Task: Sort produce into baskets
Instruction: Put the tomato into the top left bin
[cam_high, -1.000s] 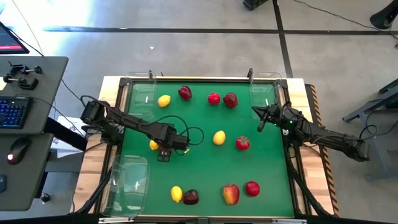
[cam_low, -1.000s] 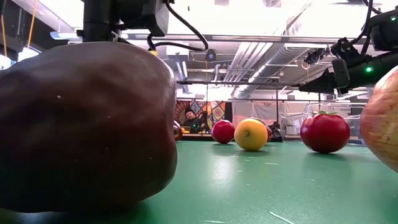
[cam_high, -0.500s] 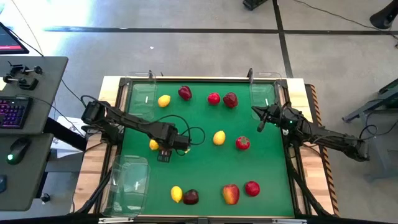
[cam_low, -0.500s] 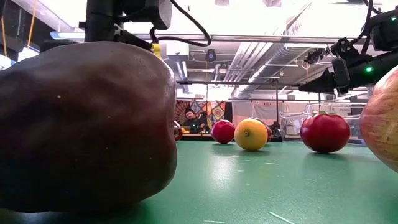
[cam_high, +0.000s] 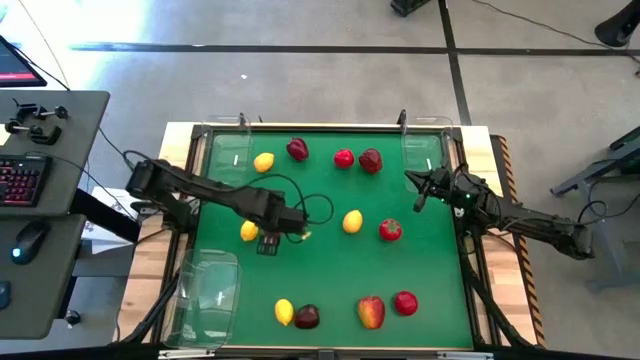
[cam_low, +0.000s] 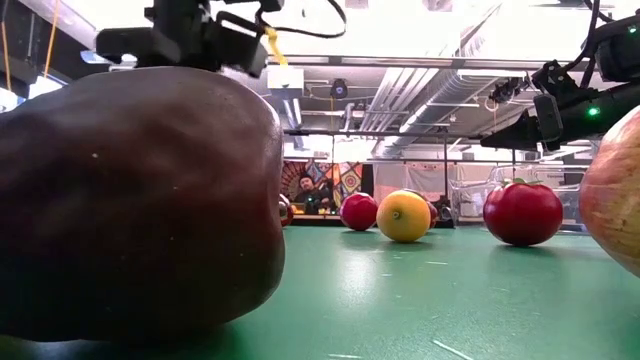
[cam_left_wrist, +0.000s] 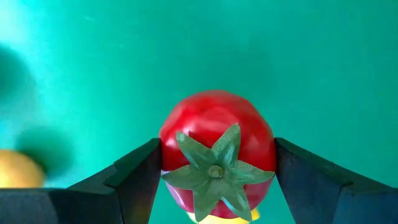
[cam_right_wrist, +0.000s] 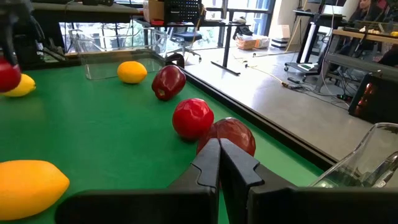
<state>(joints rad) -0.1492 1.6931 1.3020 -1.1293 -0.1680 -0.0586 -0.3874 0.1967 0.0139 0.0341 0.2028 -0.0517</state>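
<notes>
Left gripper (cam_left_wrist: 214, 174) is clamping a small red fruit (cam_left_wrist: 216, 146) above the green mat (cam_high: 330, 262).

Its dark fingers (cam_left_wrist: 134, 177) are pressing both sides of the fruit, leafy green cap facing the wrist camera, over the mat's left half beside a lemon (cam_high: 248, 232). The right gripper (cam_right_wrist: 219, 163) is hanging by the right edge with its fingers together, holding nothing. Other lemons and apples are lying scattered toward the far and near edges. Clear trays are sitting at the far left (cam_high: 228, 150), far right (cam_high: 424, 150) and near left (cam_high: 205, 292) corners.
</notes>
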